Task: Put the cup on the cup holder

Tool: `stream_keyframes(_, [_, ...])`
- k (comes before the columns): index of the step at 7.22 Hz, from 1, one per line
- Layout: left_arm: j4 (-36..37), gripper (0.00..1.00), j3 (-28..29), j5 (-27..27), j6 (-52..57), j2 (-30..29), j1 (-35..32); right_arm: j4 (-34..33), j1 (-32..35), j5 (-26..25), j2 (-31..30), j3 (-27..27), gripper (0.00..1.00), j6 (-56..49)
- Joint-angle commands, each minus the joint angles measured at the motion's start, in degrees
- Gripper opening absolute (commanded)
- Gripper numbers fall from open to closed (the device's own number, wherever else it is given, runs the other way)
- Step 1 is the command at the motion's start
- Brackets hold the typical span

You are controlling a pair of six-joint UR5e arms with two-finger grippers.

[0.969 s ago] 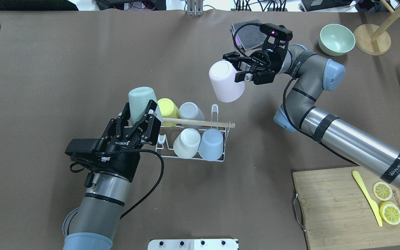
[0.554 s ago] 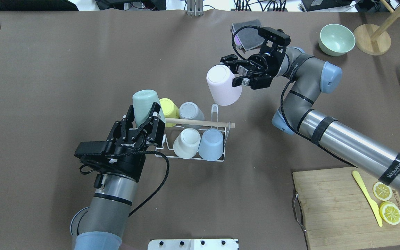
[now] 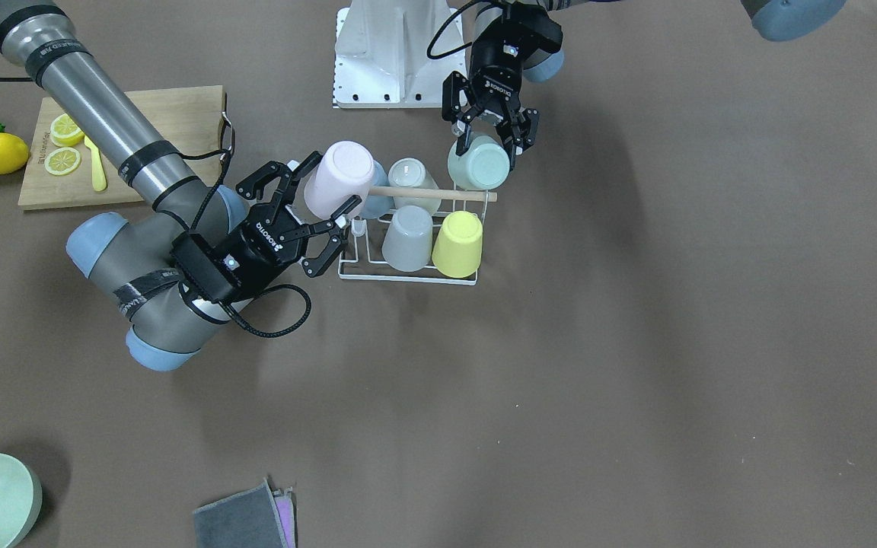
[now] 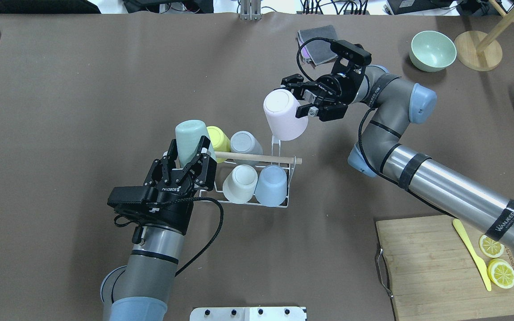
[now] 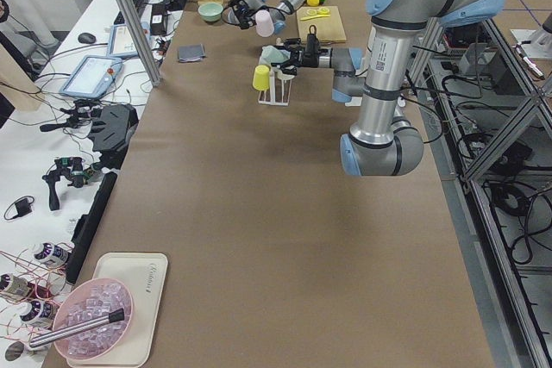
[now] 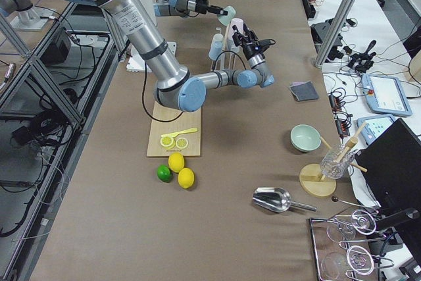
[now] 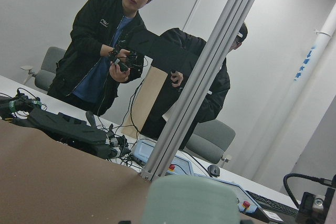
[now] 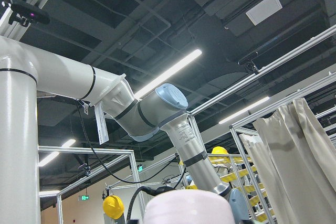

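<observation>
Since the overhead frame from just over half a second back, the cup holder (image 4: 283, 159) has not shifted. It sits mid-table, a white wire rack with a pale wooden rod (image 4: 239, 156) across its top. It carries four upturned cups: a yellow cup (image 4: 218, 137) and a grey cup (image 4: 245, 141) in the far row, and a cream cup (image 4: 240, 183) and a blue cup (image 4: 271, 185) in the near row.

The two carried cups have moved. The mint cup (image 4: 190, 138) is pinched between the closed fingers of the left gripper (image 4: 189, 150). It has eased a little to the right, nearer the rack's left end, and its arm has come along. The pink cup (image 4: 283, 115), clamped in the right gripper (image 4: 296, 96), has dropped a touch in that view. Its lower edge now overlaps the top of the bare wire loop (image 4: 275, 143) at the rack's far right corner.

Seen from overhead, the mint cup seems to lie beside the yellow one. The front-facing view puts it on the robot's side of the rod, in line with the cream cup. That view also shows the pink cup's flat base turned toward the camera, covering part of the blue cup. Both carried cups are tilted. Whether either touches the rack I cannot tell. Each wrist camera catches only its own cup's base along the bottom edge.

Off to the right lie a cutting board (image 4: 417, 249) with lemon slices (image 4: 491, 245) and, farther off, a green bowl (image 4: 433, 50).
</observation>
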Motion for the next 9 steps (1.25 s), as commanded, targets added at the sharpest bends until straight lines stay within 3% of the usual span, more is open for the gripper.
stream_keyframes(1, [-0.02, 0.43, 0.14, 0.04, 0.00, -0.02, 0.35, -0.08, -0.18, -0.07, -0.27, 0.00, 0.25, -0.17])
stream_keyframes(9, [-1.16, 0.43, 3.30, 4.26, -0.09, -0.37, 3.78, 0.01, -0.18, 0.20, -0.35, 0.09, 0.25, -0.17])
